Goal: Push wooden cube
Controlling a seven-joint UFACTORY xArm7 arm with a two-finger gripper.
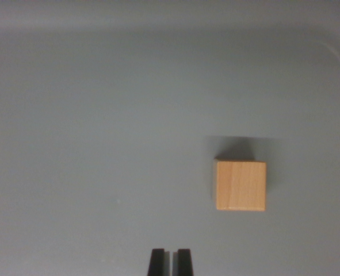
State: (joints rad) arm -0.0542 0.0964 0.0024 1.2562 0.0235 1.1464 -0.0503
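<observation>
Landmark: wooden cube (240, 185), resting flat on the grey table (100, 144).
Claw (170, 261): below-left of cube, clear of it.
Claw state: fingers nearly together, holding nothing, apparently narrowed to act as a pusher.
Contact: none yet.

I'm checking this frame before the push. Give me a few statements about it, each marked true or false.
1. The cube lies toward the wrist view's right of the gripper. True.
2. The gripper touches the cube. False: they are apart, with bare surface between them.
3. The fingers are nearly together. True.
4. Two cubes are in view. False: only one.
5. The cube is held off the surface. False: it rests on it.
</observation>
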